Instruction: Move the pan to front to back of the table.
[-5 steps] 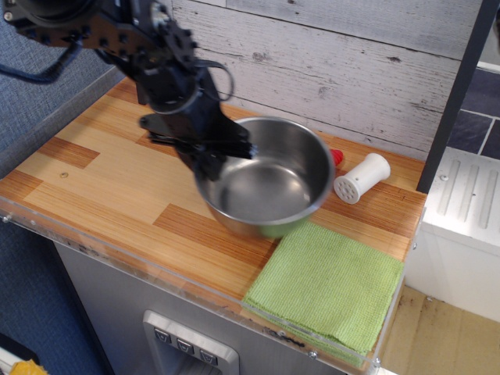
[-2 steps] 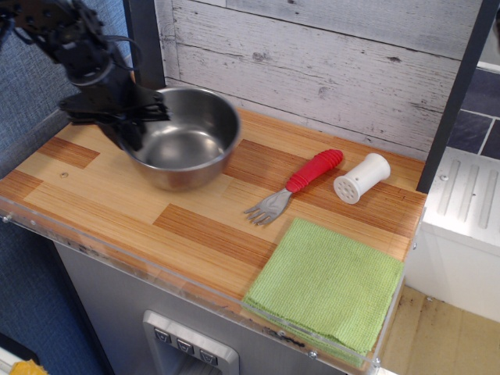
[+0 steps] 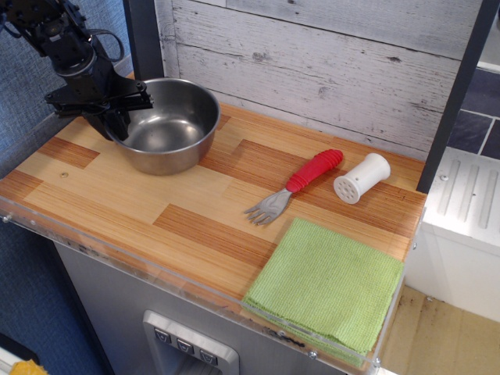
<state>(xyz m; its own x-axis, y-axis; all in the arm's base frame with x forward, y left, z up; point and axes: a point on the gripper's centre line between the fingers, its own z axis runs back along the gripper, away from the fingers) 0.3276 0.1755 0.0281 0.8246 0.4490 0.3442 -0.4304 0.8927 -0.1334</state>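
The pan (image 3: 168, 125), a large shiny steel bowl with a rolled rim, sits at the back left of the wood-plank table (image 3: 195, 211), near the grey plank wall. My black gripper (image 3: 117, 129) is at the pan's left rim, its fingers closed over the rim edge. The pan looks level and rests on the table top.
A fork with a red handle (image 3: 297, 183) lies in the middle right. A small white perforated shaker (image 3: 361, 177) lies beside it. A green cloth (image 3: 328, 285) covers the front right corner. A dark post (image 3: 144, 39) stands behind the pan.
The pan has moved with my gripper from the table's middle to the back left. This uncovered the fork. In the last step it went slightly further left and back.
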